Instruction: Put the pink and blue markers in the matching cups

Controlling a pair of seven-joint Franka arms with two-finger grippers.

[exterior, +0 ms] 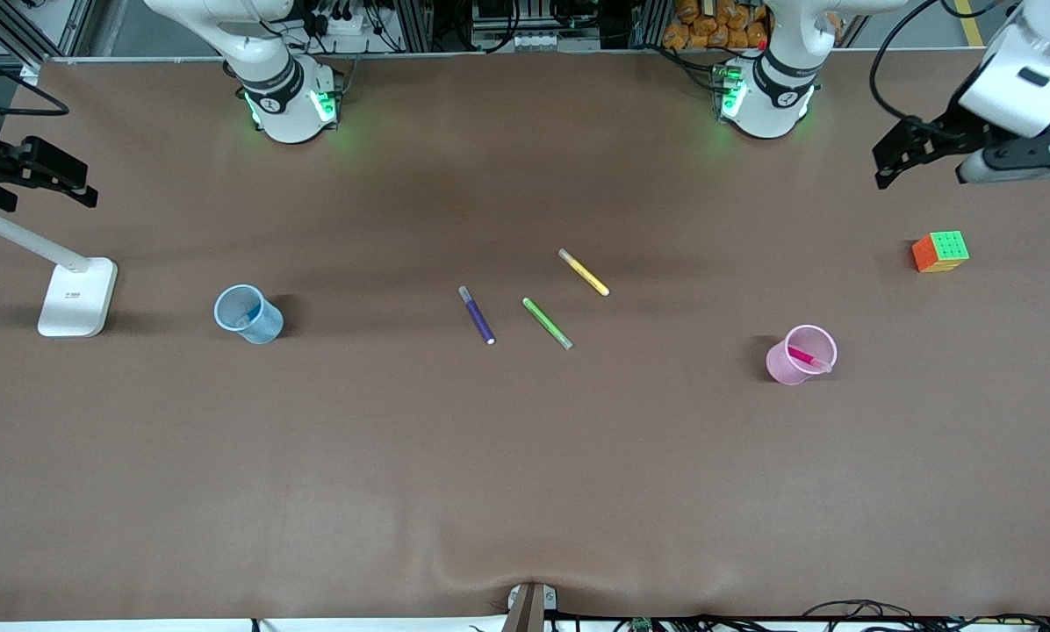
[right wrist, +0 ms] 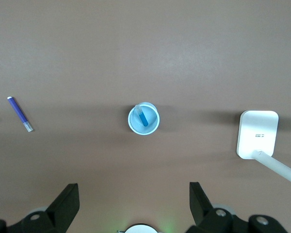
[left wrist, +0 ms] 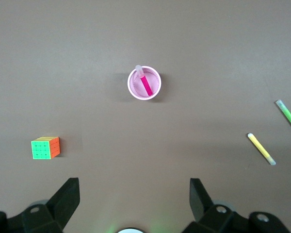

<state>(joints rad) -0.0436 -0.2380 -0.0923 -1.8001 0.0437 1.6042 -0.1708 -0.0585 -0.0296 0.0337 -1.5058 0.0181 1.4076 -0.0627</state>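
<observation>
my left gripper [exterior: 885, 167] hangs high over the left arm's end of the tabletop [exterior: 525, 456], jaws spread wide and holding nothing; in the left wrist view its two dark fingers [left wrist: 68, 196] stand well apart with bare surface between them. my right gripper [exterior: 51, 175] hangs high over the right arm's end, jaws equally wide and empty, as the right wrist view shows.

under my left gripper, nearer the front camera, sits a rubik's-style cube [exterior: 940, 251] with green and orange faces. nearer the camera again, and toward the middle, stands the pale pink cup [exterior: 801, 355], upright, with the pink marker [exterior: 808, 358] leaning inside it, pale end resting at the rim.

by my right gripper stands a white lamp base [exterior: 77, 297] with its slanted white stem. toward the middle from it stands the pale blue cup [exterior: 248, 313], upright, with the blue marker [right wrist: 143, 118] leaning inside, pale end up at the rim.

between the two cups, three pens lie flat and apart from one another: a dark purple pen [exterior: 477, 314] toward the right arm's end, a green pen [exterior: 548, 323] beside it, and a yellow pen [exterior: 584, 272] farther from the camera than the green one.
</observation>
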